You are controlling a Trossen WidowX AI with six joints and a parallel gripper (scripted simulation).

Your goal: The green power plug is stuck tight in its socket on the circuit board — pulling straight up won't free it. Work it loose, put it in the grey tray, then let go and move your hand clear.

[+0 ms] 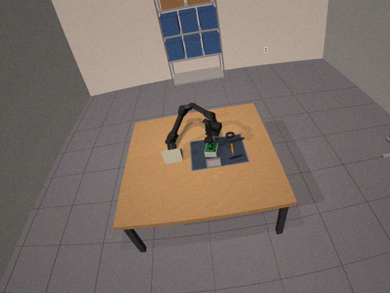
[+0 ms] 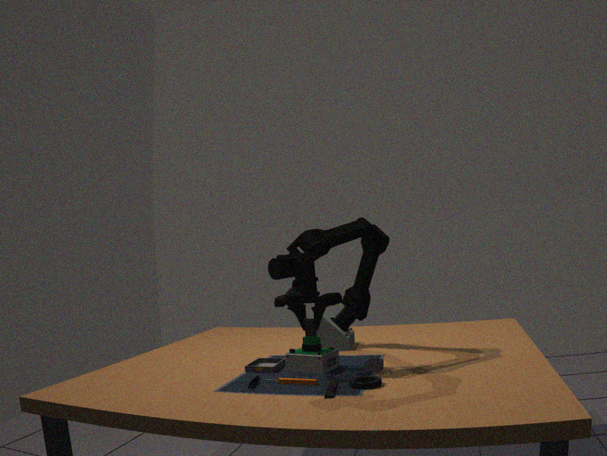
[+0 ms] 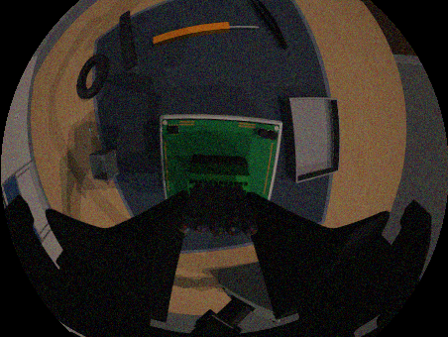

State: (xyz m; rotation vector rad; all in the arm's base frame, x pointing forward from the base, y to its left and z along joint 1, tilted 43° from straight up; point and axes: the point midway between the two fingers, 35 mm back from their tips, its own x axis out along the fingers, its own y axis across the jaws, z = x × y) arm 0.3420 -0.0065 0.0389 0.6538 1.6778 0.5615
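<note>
Grey wall (image 1: 31, 126) (image 2: 392, 122) fills nine o'clock in the top view, then tiled floor (image 1: 62, 189) (image 2: 24, 436) (image 3: 426, 124), a wooden table (image 1: 189, 189) (image 2: 147, 378) (image 3: 367, 74) and a metal rack (image 1: 190, 33) at twelve. The gripper (image 1: 210, 144) (image 2: 309, 333) (image 3: 216, 199) pinches the green plug (image 2: 311, 339) at its socket; an outlet (image 1: 265, 49) shows at one o'clock.

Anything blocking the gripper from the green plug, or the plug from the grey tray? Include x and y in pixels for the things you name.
The gripper (image 2: 310, 327) already grips the green plug (image 2: 311, 340). Nothing visible stands between it and the grey tray (image 1: 213, 162) (image 2: 265, 365) (image 3: 313, 139); only the socket holds it.
</note>
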